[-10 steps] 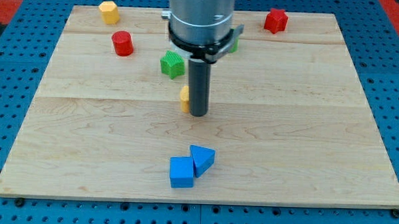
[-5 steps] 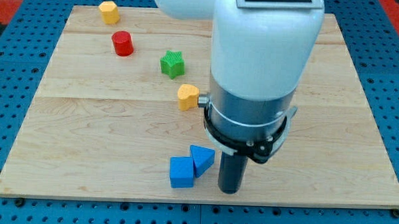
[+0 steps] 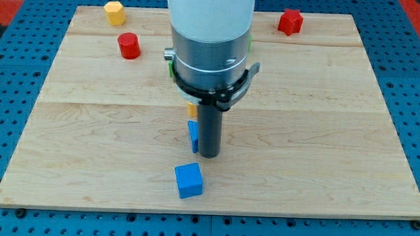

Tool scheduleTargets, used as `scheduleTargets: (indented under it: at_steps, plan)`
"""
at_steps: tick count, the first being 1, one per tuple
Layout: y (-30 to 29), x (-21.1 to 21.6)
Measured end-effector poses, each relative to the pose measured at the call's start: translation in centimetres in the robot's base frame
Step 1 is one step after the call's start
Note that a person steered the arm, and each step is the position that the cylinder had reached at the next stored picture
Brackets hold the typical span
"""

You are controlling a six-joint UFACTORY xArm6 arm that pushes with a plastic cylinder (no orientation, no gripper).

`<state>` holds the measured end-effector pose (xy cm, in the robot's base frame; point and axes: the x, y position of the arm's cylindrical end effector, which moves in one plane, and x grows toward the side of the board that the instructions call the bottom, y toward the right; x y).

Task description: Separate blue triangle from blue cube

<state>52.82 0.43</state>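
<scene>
two blue blocks sit apart now, w/ bare wood between them. blue cube (image 3: 189, 180) lies near the board (image 3: 335, 136) bottom edge, a bit left of centre, w/ open room to its left & right. blue triangle (image 3: 192, 134) is up-view from it, mostly hidden behind the rod; only a thin blue sliver shows on the rod's left side, so shape is hard to read. my tip (image 3: 208, 154) is down on the wood, touching or just beside that sliver on its right, & up-right of the cube, not touching it. no jaws on this tool, just a plain rod, holding nothing. yellow block (image 3: 191, 110) peeks out just above the triangle, under the arm's collar. red cylinder (image 3: 129, 45) & yellow block at top left (image 3: 114, 12) sit near the far edge; red block (image 3: 290, 21) at top right edge. whole right half of board is open, also the bottom left corner.
</scene>
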Motion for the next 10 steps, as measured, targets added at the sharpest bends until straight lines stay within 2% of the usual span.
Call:
scheduleTargets:
  at_steps: [2,5,7,8,9,10]
  plan:
    - [1.8,-1.8]
    - [-2.2,-1.8]
    - [9.6,-1.8]
    - [11.2,-1.6]
    - [15.9,0.2]
    - [16.2,0.2]
